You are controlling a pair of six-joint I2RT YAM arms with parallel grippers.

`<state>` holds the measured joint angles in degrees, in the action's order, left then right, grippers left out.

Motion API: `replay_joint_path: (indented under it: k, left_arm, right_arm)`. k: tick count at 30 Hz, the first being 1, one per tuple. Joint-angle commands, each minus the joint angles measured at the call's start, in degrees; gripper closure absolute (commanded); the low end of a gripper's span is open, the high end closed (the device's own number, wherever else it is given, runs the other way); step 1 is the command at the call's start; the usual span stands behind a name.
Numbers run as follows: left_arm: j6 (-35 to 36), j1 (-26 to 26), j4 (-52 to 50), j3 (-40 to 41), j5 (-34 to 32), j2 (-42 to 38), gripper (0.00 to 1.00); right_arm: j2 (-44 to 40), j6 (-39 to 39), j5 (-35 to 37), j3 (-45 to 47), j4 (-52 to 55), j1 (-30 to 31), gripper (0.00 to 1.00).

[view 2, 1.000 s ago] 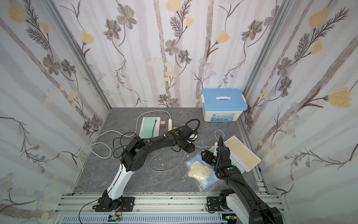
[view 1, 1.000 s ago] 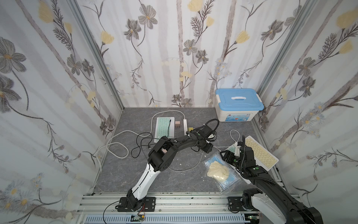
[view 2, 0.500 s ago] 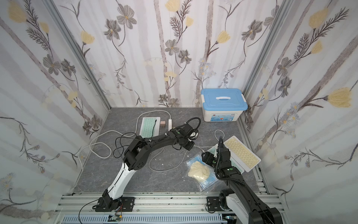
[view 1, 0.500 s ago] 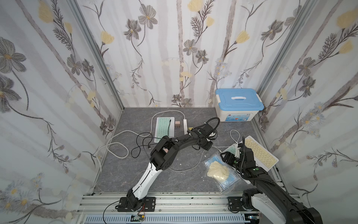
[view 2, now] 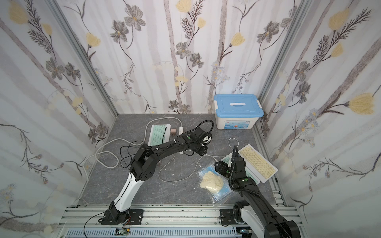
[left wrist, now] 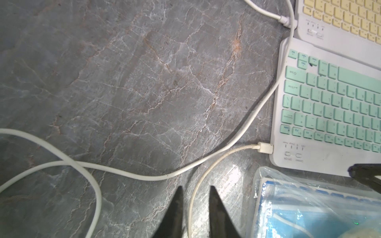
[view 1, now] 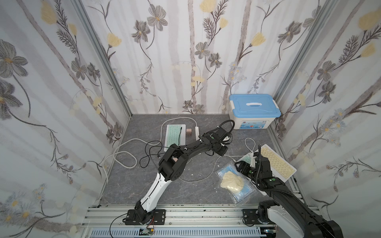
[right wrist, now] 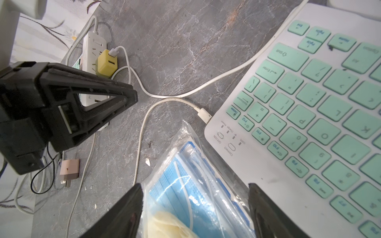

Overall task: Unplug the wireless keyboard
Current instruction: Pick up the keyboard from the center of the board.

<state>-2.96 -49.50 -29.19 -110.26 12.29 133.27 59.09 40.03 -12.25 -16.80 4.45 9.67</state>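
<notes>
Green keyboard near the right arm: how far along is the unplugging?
Done: nothing yet; the white plug sits in the edge of the green keyboard. In hand: the left tool straddles that plug's cable, jaws slightly apart; the right tool hangs open over the mask bag. Left: probably grip near the plug and pull it free.

A robot lab booth: flowered wall panels between aluminium posts, with a bolted mounting rail at 6 o'clock.
</notes>
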Motion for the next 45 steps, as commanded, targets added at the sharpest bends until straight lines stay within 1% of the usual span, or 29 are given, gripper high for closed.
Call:
replay_joint_path:
  k: [1,7,12,18,25,28,31,34,38,41,43,45]
  left_arm:
    - [2.3,0.4,-3.1,-0.3,0.7,0.0,0.7]
    - [3.4,0.7,-4.7,0.9,2.1,1.1,0.64]
    - [6.6,0.9,-5.7,0.9,7.0,2.0,0.54]
    - [7.4,1.7,-8.4,-3.1,7.2,5.4,0.54]
    - [7.8,1.7,-8.4,-4.6,11.2,6.2,0.6]
    - [8.3,1.2,-8.7,-5.5,12.2,6.4,0.66]
    - [8.7,0.7,-9.2,-5.4,12.3,6.3,0.66]
    - [8.9,0.5,-9.4,-3.9,10.6,4.9,0.64]
    - [8.8,0.5,-7.8,0.0,9.7,2.5,0.64]
    - [8.8,0.3,-8.3,0.6,6.5,2.3,0.64]
    - [8.6,0.3,-8.4,1.0,4.7,2.3,0.69]
    - [8.2,0.2,-7.6,1.6,5.0,2.1,0.73]
  right_arm:
    - [-0.1,0.2,0.2,-0.2,-3.0,-0.1,0.19]
    - [0.0,0.1,0.1,0.0,-3.1,-0.2,0.19]
    - [0.0,0.1,0.1,0.1,-3.2,-0.3,0.18]
    - [0.1,0.1,-0.2,0.3,-3.4,-0.4,0.18]
    - [-0.2,0.4,-0.2,0.1,-3.4,-0.4,0.18]
    - [0.0,0.3,0.1,0.2,-3.7,-0.3,0.18]
    - [0.5,-0.1,-0.1,0.2,-3.6,-0.4,0.18]
    - [0.7,-0.1,-0.2,0.3,-3.8,-0.4,0.17]
    - [0.9,-0.3,0.0,0.2,-4.1,-0.4,0.17]
    - [1.1,-0.4,-0.3,0.5,-4.5,-0.4,0.17]
    - [1.5,-0.4,-0.3,0.7,-4.7,-0.4,0.17]
    - [1.7,-0.1,-0.5,0.9,-5.0,-0.4,0.17]
